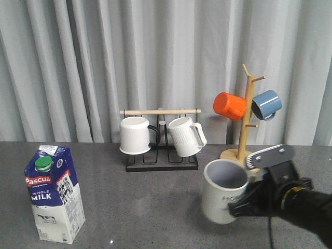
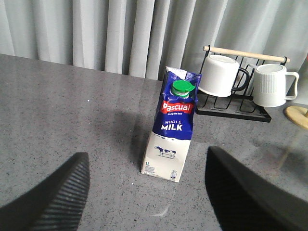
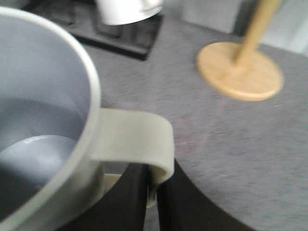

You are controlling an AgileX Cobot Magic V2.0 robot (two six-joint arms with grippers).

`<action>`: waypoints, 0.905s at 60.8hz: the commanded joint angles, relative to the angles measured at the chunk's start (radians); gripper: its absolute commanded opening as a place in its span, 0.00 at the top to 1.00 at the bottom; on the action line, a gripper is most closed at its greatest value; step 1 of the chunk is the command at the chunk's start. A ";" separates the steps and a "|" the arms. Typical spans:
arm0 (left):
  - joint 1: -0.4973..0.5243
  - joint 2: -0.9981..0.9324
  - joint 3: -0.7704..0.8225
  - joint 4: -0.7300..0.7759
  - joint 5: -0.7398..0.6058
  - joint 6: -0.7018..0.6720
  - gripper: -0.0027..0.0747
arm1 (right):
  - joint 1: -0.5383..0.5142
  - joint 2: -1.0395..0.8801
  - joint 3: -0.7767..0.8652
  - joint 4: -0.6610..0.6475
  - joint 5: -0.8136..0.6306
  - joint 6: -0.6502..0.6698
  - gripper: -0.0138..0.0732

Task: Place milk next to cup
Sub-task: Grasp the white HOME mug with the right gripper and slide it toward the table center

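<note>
Right gripper [image 1: 248, 199] closed on the loop handle of the HOME mug [image 1: 224, 191], held tilted over the table's [image 1: 155, 207] front right part. Whole-milk carton [image 1: 53, 193] upright near the front left corner, well apart from the mug. Left gripper [image 2: 144, 192] spread wide, empty, facing the carton. Judged stage: early; carton untouched, placement beside the mug remains.

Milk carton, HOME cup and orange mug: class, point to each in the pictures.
Milk carton [image 2: 171, 126], left wrist view: blue front panel at the "MILK" lettering.
HOME cup [image 1: 222, 199], front view: outer wall below the rim.
Orange mug [image 1: 229, 105], front view: its side.
</note>
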 commanded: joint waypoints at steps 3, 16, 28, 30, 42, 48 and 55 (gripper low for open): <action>0.000 0.016 -0.028 -0.004 -0.066 0.000 0.32 | 0.054 0.025 -0.033 0.027 -0.071 0.007 0.84; 0.000 0.016 -0.028 -0.004 -0.066 0.000 0.32 | 0.061 0.105 -0.033 0.040 -0.076 0.004 0.83; 0.000 0.016 -0.028 -0.005 -0.067 0.000 0.32 | 0.062 0.108 -0.032 0.046 -0.047 0.002 0.74; 0.000 0.016 -0.028 -0.005 -0.067 0.000 0.32 | 0.062 0.106 -0.032 0.047 -0.046 0.002 0.72; 0.000 0.016 -0.028 -0.005 -0.067 0.000 0.32 | 0.062 0.101 -0.032 0.055 0.000 0.004 0.54; 0.000 0.015 -0.028 -0.005 -0.067 0.000 0.32 | 0.062 0.086 -0.032 0.066 0.031 0.004 0.46; 0.000 0.015 -0.028 -0.005 -0.067 0.000 0.32 | 0.062 0.044 -0.032 0.072 0.073 0.004 0.41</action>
